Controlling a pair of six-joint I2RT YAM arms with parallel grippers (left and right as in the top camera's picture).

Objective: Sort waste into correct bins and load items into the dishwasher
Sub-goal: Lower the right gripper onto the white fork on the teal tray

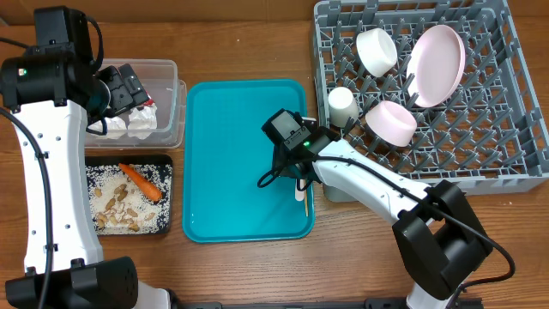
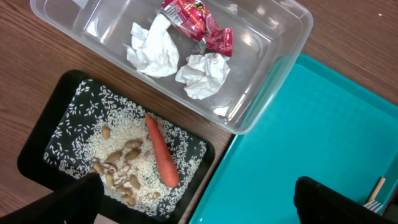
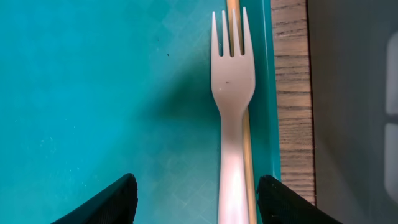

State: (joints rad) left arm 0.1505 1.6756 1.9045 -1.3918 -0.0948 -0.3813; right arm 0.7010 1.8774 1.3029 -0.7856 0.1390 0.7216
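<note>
As the right jaws gape, the fork lies between them.

You've got rack upper right, holding plate, bowls, cup. Large tray centre; fork over stick along its right edge. Tub upper left, small tray below it.

Table: tub, black tray, teal tray, rack.
</note>
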